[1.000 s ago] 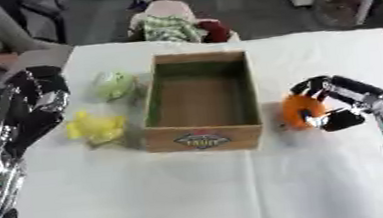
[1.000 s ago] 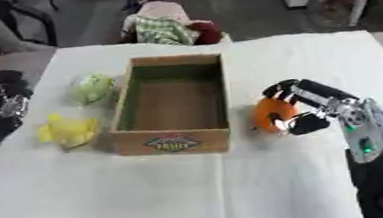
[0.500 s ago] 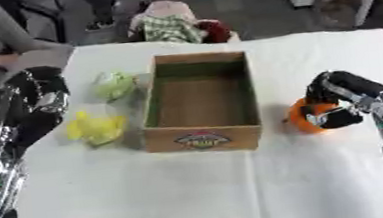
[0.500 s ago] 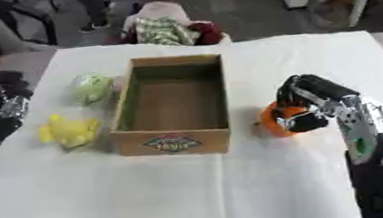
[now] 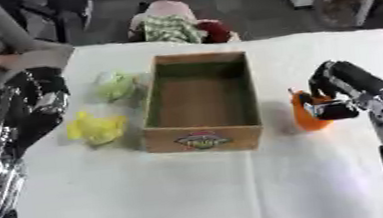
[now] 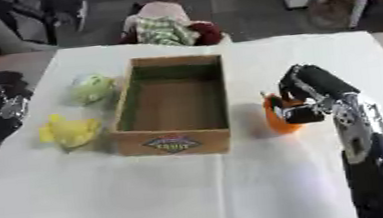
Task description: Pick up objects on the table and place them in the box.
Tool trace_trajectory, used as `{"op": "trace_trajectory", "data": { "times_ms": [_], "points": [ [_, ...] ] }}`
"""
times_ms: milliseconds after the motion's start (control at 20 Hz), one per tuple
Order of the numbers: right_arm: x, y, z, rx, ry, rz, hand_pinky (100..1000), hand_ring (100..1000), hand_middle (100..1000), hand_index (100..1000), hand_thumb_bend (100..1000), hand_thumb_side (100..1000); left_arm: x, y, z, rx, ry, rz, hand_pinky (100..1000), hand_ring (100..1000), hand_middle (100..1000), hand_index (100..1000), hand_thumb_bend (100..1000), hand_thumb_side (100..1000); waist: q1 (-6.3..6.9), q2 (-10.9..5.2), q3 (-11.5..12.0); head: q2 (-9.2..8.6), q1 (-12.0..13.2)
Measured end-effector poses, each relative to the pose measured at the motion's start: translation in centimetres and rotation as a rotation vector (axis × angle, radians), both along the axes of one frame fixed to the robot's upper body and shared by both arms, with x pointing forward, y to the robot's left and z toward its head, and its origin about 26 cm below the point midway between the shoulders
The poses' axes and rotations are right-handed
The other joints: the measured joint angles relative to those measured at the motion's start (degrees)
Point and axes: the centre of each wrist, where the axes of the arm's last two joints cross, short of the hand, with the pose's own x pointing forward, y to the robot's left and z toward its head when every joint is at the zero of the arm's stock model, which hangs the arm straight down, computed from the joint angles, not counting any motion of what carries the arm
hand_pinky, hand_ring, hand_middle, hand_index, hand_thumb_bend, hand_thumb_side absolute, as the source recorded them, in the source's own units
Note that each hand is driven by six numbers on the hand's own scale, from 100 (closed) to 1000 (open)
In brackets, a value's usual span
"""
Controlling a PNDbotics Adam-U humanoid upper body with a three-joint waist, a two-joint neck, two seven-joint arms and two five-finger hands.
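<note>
While gripped by the right hand [image 5: 338, 92], a glossy orange object [image 5: 308, 116].

Box [image 5: 199, 100] mid-table, open, empty. Green object [image 5: 115, 84] and yellow object [image 5: 98, 129] left; orange object [image 5: 306, 115] right.

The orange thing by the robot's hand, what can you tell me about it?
The orange object is small, smooth and bright, rounded at the bottom with a narrow tip at its upper left. It is held just above the white tablecloth just right of the wooden box, apart from it. The robot's right hand has its fingers curled round it from the right.
</note>
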Motion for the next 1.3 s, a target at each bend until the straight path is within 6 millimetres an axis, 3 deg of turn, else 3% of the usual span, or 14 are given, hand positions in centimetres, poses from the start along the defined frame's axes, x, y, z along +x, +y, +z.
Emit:
{"op": "trace_trajectory", "data": {
  "times_ms": [250,500,700,1000,1050,1100,1150,1200,1300],
  "points": [
    [0.2,2.4,3.1,0.072,-0.094,0.039,320,253,202,253,100,120,0.0,0.0,0.0,-0.001,0.000,-0.001,835,604,571,694,100,128,0.12,-0.12,0.2,-0.03,0.0],
    [0.1,6.6,6.1,0.112,-0.164,0.124,326,256,205,256,100,109,0.0,0.0,0.0,-0.002,0.002,-0.004,836,604,572,694,100,128,0.34,-0.16,0.6,-0.15,-0.5],
    [-0.5,10.2,6.3,0.136,-0.158,0.196,324,256,205,258,100,109,0.0,0.0,0.0,-0.002,0.000,-0.010,835,604,572,694,100,128,0.72,-0.15,0.9,-0.27,-0.7],
    [-1.4,13.8,5.5,0.144,-0.124,0.242,344,281,230,290,100,121,0.1,-0.2,0.1,-0.001,0.000,-0.021,835,604,572,694,100,130,1.06,-0.13,1.1,-0.47,-1.1],
    [-1.6,14.5,5.1,0.143,-0.114,0.247,362,308,259,331,100,124,0.2,-0.3,0.1,-0.001,0.000,-0.026,835,604,572,694,100,131,1.08,-0.13,1.1,-0.48,-1.2],
    [-1.8,15.2,4.6,0.140,-0.105,0.246,400,384,345,444,100,133,0.2,-0.4,0.1,0.000,0.000,-0.030,835,604,572,694,100,132,1.08,-0.12,1.1,-0.49,-1.2],
    [-2.1,15.7,4.2,0.138,-0.098,0.244,416,421,392,503,100,140,0.2,-0.4,0.1,0.001,0.001,-0.033,835,604,572,694,100,132,1.07,-0.12,1.2,-0.49,-1.2],
    [-2.2,16.2,3.7,0.138,-0.093,0.240,460,503,511,637,100,156,0.2,-0.4,0.1,0.001,0.001,-0.035,835,604,572,694,100,133,1.07,-0.12,1.2,-0.49,-1.3],
    [-2.4,16.8,3.1,0.131,-0.087,0.234,523,604,650,761,100,170,0.3,-0.5,0.0,0.002,0.004,-0.040,835,604,572,694,100,134,1.05,-0.11,1.2,-0.51,-1.3]
  ]
}}
